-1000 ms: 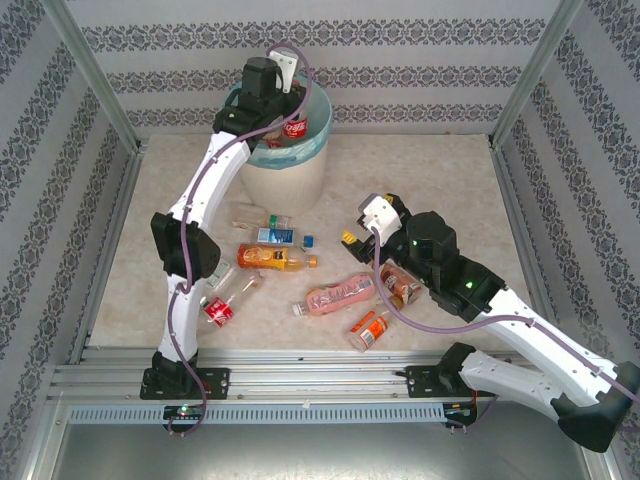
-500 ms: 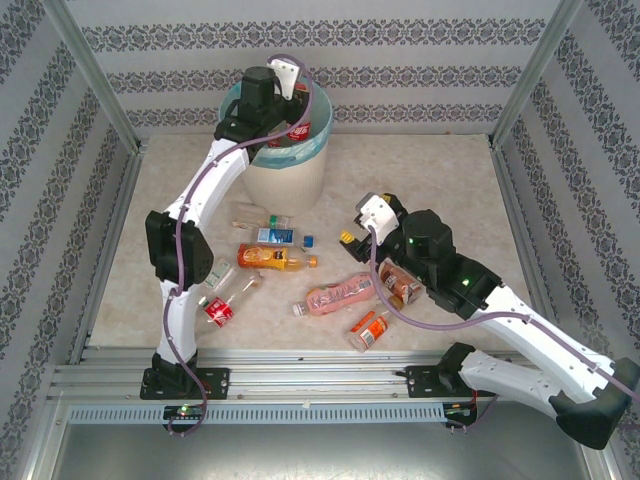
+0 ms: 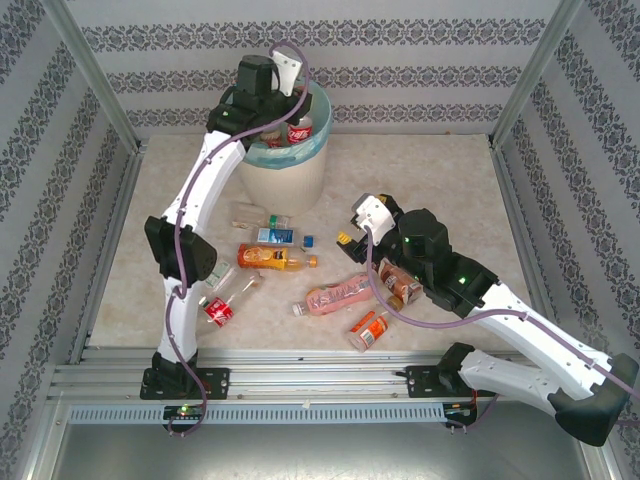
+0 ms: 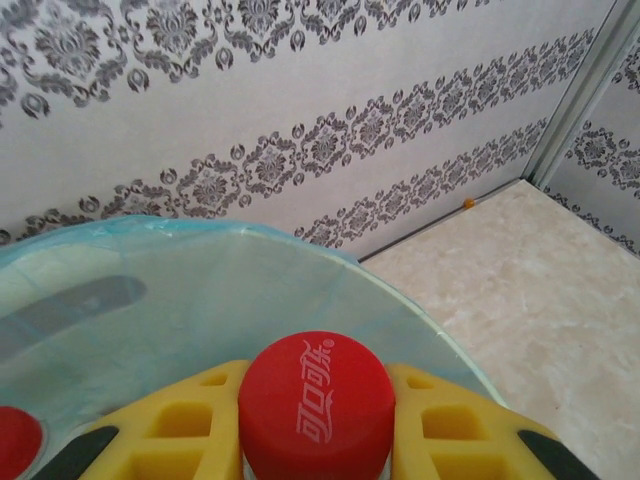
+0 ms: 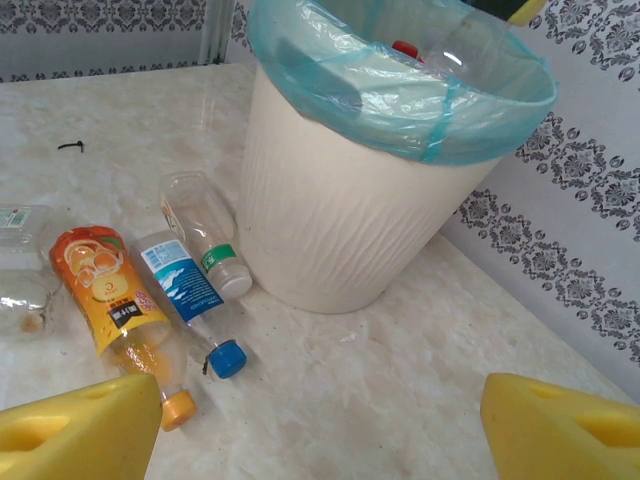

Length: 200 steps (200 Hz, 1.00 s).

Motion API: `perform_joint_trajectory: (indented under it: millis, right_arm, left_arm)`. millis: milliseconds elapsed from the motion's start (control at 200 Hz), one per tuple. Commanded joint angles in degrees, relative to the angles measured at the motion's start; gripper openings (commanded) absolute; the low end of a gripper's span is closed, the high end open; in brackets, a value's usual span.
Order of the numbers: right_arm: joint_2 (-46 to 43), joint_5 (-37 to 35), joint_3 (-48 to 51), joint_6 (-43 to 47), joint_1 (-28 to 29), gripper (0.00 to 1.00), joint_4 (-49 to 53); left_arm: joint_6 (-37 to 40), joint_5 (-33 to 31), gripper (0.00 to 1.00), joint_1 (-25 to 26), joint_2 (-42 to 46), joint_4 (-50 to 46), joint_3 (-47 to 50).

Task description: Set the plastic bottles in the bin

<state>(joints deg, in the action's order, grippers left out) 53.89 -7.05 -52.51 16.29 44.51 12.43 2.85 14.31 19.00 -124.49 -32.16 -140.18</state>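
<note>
My left gripper (image 4: pixel 315 440) is shut on a cola bottle (image 3: pixel 298 130) by its neck, just under the red cap (image 4: pixel 315 405). It holds the bottle over the mouth of the cream-white bin (image 3: pixel 290 178), which is lined with a light blue bag (image 4: pixel 200 300). Another red cap (image 5: pixel 405 48) shows inside the bin (image 5: pixel 350 210). My right gripper (image 3: pixel 348 238) hangs open over the table right of the bin, its yellow fingers (image 5: pixel 80 430) wide apart. Ahead of it lie an orange bottle (image 5: pixel 105 295), a blue-labelled bottle (image 5: pixel 180 280) and a clear green-labelled bottle (image 5: pixel 205 230).
More bottles lie in front of the bin: a red-labelled one (image 3: pixel 222 300), a pink one (image 3: pixel 340 295), a brown one (image 3: pixel 400 283) under my right arm, and a small orange one (image 3: pixel 369 328). Patterned walls close in the table on three sides.
My left arm has shifted a little above the bin, still holding the cola bottle. My right gripper has crept slightly left toward the bin.
</note>
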Motion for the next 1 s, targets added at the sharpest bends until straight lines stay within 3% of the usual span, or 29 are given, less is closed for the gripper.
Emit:
perform_joint_trajectory:
  millis: [0,275,470,644,774,994]
  right_arm:
    - [-0.65,0.01,-0.82,-0.40,0.53,0.83,0.11]
    - [0.38,0.22,-0.79,-0.05,1.02,0.83,0.80]
    - [0.41,-0.31,-0.92,0.22,1.43,0.83,1.60]
    - [0.33,-0.25,-0.68,0.15,1.54,0.83,1.55]
    - [0.56,-0.20,-0.48,-0.08,1.64,0.83,0.86]
    - [1.80,-0.06,-0.88,-0.50,1.83,0.83,1.23]
  left_arm:
    - [4.11,-3.35,0.00,-0.47,6.84,3.49,4.10]
    - [-2.62,-9.98,0.00,-3.72,15.76,23.19,19.66]
    - [-6.63,-9.89,0.00,-6.05,16.97,19.92,17.46]
    - [-2.58,-14.50,0.00,-7.28,17.10,13.53,14.57]
    - [0.90,-17.91,0.00,-7.59,17.38,15.13,18.59]
    - [-0.79,-14.44,0.00,-7.97,14.54,19.36,25.47]
